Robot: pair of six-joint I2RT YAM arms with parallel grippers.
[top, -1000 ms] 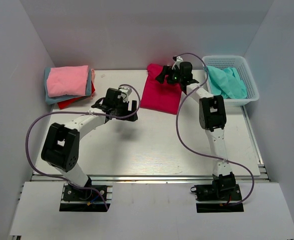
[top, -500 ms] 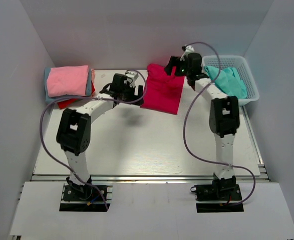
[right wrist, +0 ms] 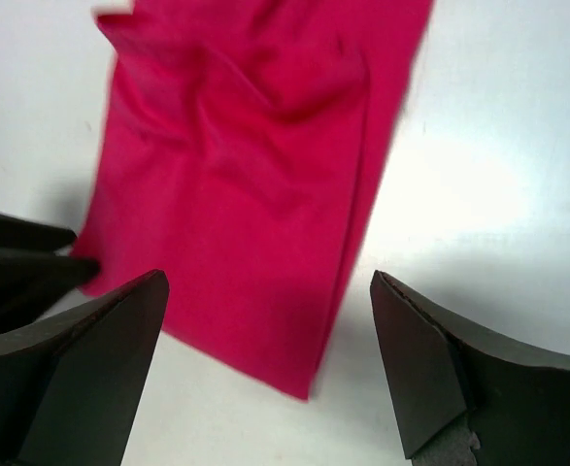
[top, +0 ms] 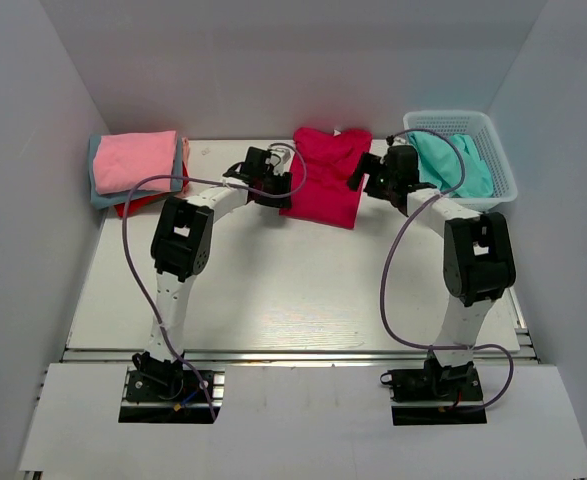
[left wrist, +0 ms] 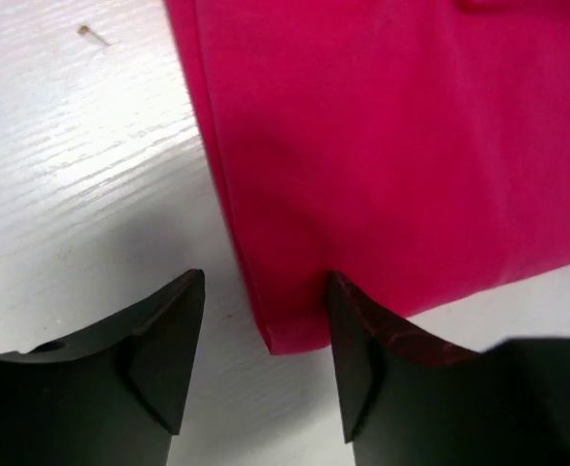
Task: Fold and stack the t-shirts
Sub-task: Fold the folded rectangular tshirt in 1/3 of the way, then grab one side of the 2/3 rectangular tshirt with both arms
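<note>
A crimson-magenta t-shirt [top: 323, 185] lies folded into a long rectangle at the back middle of the table, its far end rumpled. My left gripper [top: 276, 190] sits low at its near left corner. In the left wrist view that corner of the shirt [left wrist: 391, 146] lies between the parted fingers of the left gripper [left wrist: 265, 282], and one fingertip [left wrist: 348, 311] touches the cloth. My right gripper [top: 371, 180] hovers at the shirt's right edge. In the right wrist view it [right wrist: 270, 277] is wide open above the shirt [right wrist: 246, 175].
A stack of folded t-shirts sits at the back left: pink [top: 133, 160] on top, grey-blue [top: 98, 190] and red [top: 138, 207] beneath. A white mesh basket [top: 505, 175] at the back right holds a teal t-shirt [top: 453, 165]. Grey walls close in on three sides.
My left gripper has moved right to the shirt's near left corner and its jaws have narrowed. My right gripper has left the shirt's far end and moved beside its right edge.
</note>
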